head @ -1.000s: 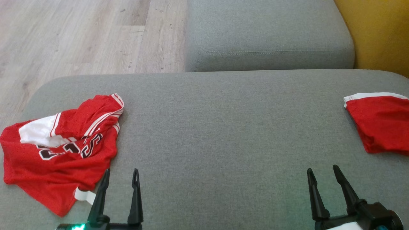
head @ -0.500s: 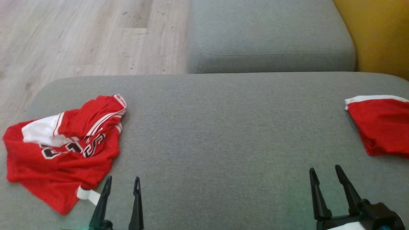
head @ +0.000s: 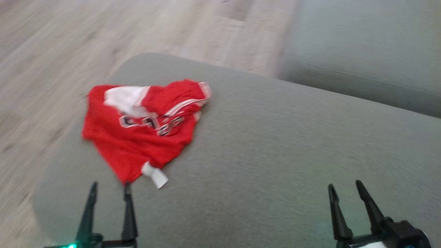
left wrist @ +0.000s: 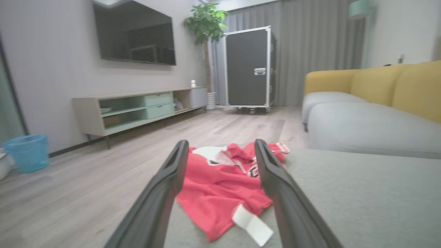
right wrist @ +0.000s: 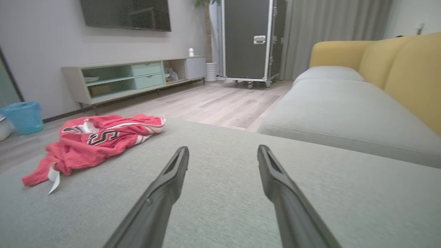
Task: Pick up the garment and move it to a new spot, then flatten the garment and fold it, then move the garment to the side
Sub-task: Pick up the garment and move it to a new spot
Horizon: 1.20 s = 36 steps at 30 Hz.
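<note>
Red jersey (head: 144, 127) (crumpled, white tag sticking out) is lying near the left end of the grey ottoman (head: 275, 155). The left gripper (head: 109, 187) is hovering just beside its near corner, fingers spread and empty; the right gripper (head: 342, 187) is hanging well apart, also spread, holding nothing.

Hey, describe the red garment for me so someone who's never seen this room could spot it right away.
Start at the yellow-backed sofa, then the wide grey cushion before it. Near the cushion's corner by the wooden floor lies a crumpled red jersey. It is bright against the grey, with black-and-white lettering and a white tag sticking out at its edge.
</note>
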### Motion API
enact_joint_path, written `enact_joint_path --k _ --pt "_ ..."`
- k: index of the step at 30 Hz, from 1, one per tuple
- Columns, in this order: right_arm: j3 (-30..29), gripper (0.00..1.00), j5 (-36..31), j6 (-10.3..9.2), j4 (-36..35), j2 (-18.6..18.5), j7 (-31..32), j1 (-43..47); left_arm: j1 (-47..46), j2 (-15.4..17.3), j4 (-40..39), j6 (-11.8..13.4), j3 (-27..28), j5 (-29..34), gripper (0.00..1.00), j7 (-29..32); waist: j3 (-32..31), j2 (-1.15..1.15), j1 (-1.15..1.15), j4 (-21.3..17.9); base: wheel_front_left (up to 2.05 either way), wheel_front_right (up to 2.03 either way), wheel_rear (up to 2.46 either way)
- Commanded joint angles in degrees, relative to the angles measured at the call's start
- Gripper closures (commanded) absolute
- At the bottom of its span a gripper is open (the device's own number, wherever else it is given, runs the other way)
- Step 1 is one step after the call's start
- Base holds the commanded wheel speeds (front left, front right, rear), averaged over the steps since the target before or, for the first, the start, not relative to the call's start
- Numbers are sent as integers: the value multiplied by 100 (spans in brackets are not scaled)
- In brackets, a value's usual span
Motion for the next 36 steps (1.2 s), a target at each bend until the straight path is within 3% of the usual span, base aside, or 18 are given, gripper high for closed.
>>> enact_joint_path --k 1,9,14,18,23,33,36 --pt "192 0 -139 37 -176 -41 -62 -359 -133 -3 -275 161 287 -9 0 -13 235 0 0 559 0 0 0" --pt "265 0 -250 37 -59 -149 -62 -495 -131 -21 -516 413 456 -33 0 -13 458 0 0 726 0 0 0" --pt "225 0 -218 37 -148 -333 -62 -475 -773 324 -608 342 543 109 0 -13 791 0 0 752 0 0 0" --pt "45 0 -197 37 -321 -567 -62 -500 -1831 652 -321 59 493 124 0 -13 1273 0 0 753 0 0 0" --pt "81 0 -262 37 -598 -1123 -62 -809 -3533 904 977 -277 491 -7 0 33 1987 0 0 457 0 0 0" --pt "-133 0 -335 37 -1063 -2065 -62 -968 -6485 724 4158 -951 699 -1025 0 2048 2997 0 0 -77 0 0 0" --pt "-154 0 -349 37 -1207 -2169 -62 -1060 -6897 781 4973 -972 883 -1295 0 2546 3216 0 0 -281 0 0 0"
